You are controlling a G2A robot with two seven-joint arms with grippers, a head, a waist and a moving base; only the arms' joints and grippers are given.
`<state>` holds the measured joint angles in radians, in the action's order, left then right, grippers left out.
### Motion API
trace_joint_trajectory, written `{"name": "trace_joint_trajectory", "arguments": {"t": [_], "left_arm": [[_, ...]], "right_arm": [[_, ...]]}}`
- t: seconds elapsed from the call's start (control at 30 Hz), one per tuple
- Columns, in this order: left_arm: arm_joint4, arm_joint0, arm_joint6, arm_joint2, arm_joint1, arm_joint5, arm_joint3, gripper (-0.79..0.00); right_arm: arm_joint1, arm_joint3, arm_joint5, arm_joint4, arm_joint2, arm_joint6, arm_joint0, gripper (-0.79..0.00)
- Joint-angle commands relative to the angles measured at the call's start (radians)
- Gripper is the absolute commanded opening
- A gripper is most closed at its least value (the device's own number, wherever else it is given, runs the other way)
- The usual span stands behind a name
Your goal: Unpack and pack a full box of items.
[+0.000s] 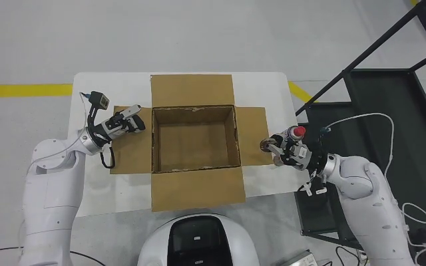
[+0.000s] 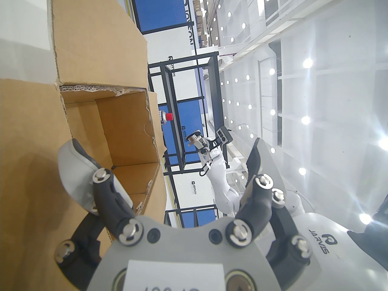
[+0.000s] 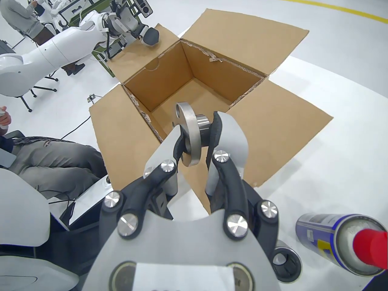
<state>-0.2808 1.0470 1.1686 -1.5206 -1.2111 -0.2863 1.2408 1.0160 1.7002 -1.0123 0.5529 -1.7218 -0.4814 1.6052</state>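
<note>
- left gripper [image 1: 133, 121] hangs over the left flap [image 1: 132, 151] with its fingers spread wide and nothing between them; it touches none of the items
- box [image 1: 194, 114] stands open in the middle of the table [image 1: 106, 86], all four flaps folded out; its floor looks bare, so the unpacking half seems finished or nearly so
- right gripper [image 3: 197, 134] is clamped on a metal flange [image 3: 188, 140], held by the outer edge of the right flap [image 1: 253, 136]; whether the part is leaving the box or going back in cannot be told
- spray can [image 3: 333, 240] with a red cap and a dark sleeve [image 3: 286, 262] lie on the table just beside that gripper; by my reading, these and the flange all remain to be packed
</note>
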Motion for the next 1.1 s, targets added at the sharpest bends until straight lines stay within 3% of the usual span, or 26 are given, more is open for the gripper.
{"name": "trace_joint_trajectory", "arguments": {"t": [0.0,0.27,0.4,0.6,0.87,1.07], "left_arm": [[0.000,0.000,0.000,0.000,0.000,0.000,0.000,0.000],[0.000,0.000,0.000,0.000,0.000,0.000,0.000,0.000],[0.000,0.000,0.000,0.000,0.000,0.000,0.000,0.000],[0.000,0.000,0.000,0.000,0.000,0.000,0.000,0.000],[0.000,0.000,0.000,0.000,0.000,0.000,0.000,0.000],[0.000,0.000,0.000,0.000,0.000,0.000,0.000,0.000]], "right_arm": [[0.000,0.000,0.000,0.000,0.000,0.000,0.000,-0.785],[-0.001,-0.005,0.022,0.015,-0.007,0.000,0.006,-0.785],[-0.013,-0.030,0.022,0.053,-0.062,-0.044,0.063,-0.785],[-0.033,-0.108,0.000,-0.030,-0.073,-0.127,0.153,-0.785],[-0.042,-0.229,0.062,-0.002,-0.027,-0.168,0.142,-0.785],[-0.042,-0.229,0.062,-0.002,-0.027,-0.168,0.142,-0.785]]}}
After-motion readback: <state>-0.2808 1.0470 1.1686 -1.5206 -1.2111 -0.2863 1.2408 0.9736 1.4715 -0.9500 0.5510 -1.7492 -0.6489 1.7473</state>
